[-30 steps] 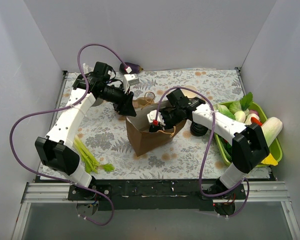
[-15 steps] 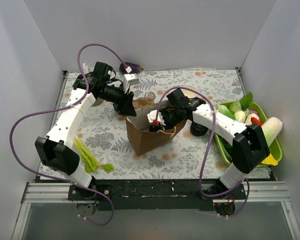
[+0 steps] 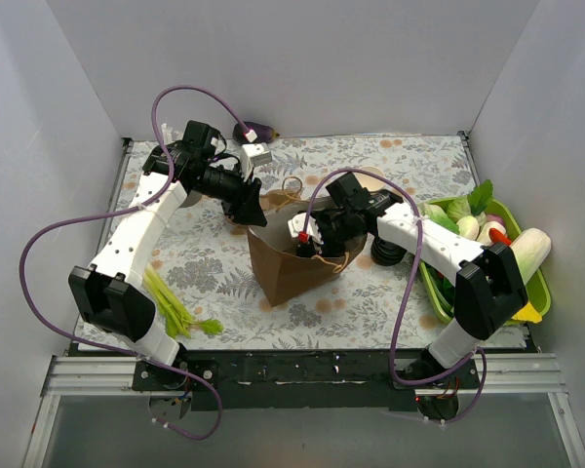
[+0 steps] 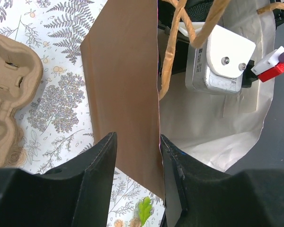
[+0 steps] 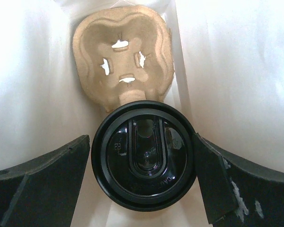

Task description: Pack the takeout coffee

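Observation:
The takeout coffee shows as a round black lid inside the brown paper bag. My right gripper reaches down into the bag and is shut on the cup, a finger on each side of the lid. A tan pulp cup carrier lies on the bag's floor just beyond the cup. My left gripper is open and straddles the bag's wall at its back left corner, one finger outside and one inside. The cup's tan body is hidden under the lid.
A second pulp carrier lies on the floral mat beside the bag. A pile of black lids sits right of the bag. A green tray of vegetables is at the right edge. Green stalks lie by the left arm's base, and an eggplant at the back.
The bag's mouth has shifted and spread a little, and its front rim sits lower. My right gripper stays inside the bag with the cup. My left arm has barely moved.

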